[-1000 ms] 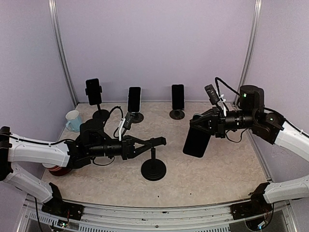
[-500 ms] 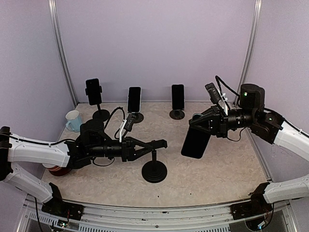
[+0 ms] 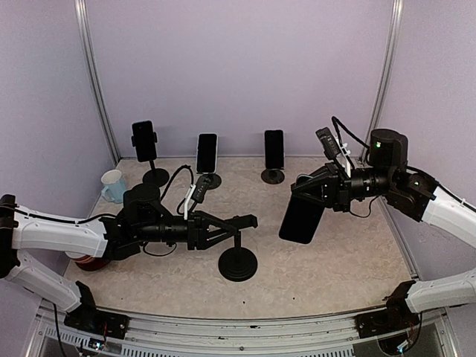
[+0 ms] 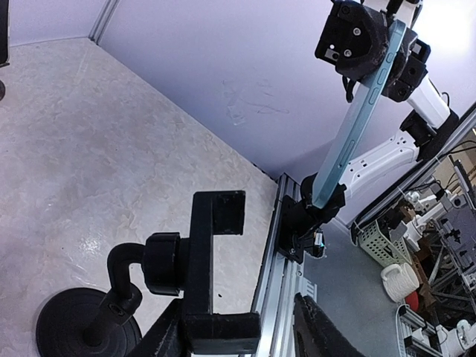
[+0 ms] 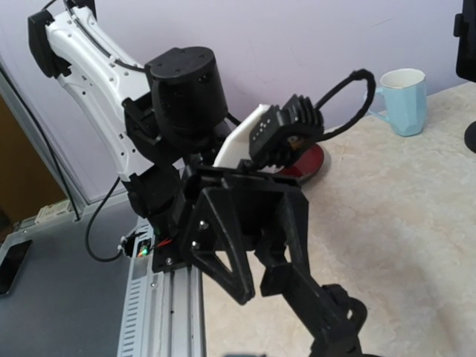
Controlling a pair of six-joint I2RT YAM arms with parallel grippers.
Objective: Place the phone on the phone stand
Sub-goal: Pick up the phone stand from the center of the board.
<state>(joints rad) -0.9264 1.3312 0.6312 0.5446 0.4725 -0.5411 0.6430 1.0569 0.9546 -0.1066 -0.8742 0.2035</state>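
Observation:
The phone (image 3: 301,217), dark-faced with a light blue edge (image 4: 355,130), hangs upright in the air, my right gripper (image 3: 311,193) shut on its top end. The black phone stand (image 3: 238,262) stands on the table left of it, round base down. Its clamp bracket (image 4: 202,268) sits between the fingers of my left gripper (image 3: 245,226). The bracket's lower arm lies against one finger (image 4: 160,336) and the other finger (image 4: 320,333) stands clear of it, so the jaws are open. The right wrist view shows the left gripper (image 5: 256,238) at the stand's head (image 5: 331,312).
Three other stands with phones line the back wall (image 3: 144,141) (image 3: 207,152) (image 3: 274,149). A pale blue mug (image 3: 113,186) and a red dish (image 3: 89,262) sit at the left. The metal rail (image 4: 271,282) marks the table's near edge.
My left gripper's jaws have spread wider around the stand's clamp. The right gripper with the phone has shifted slightly left, then held still.

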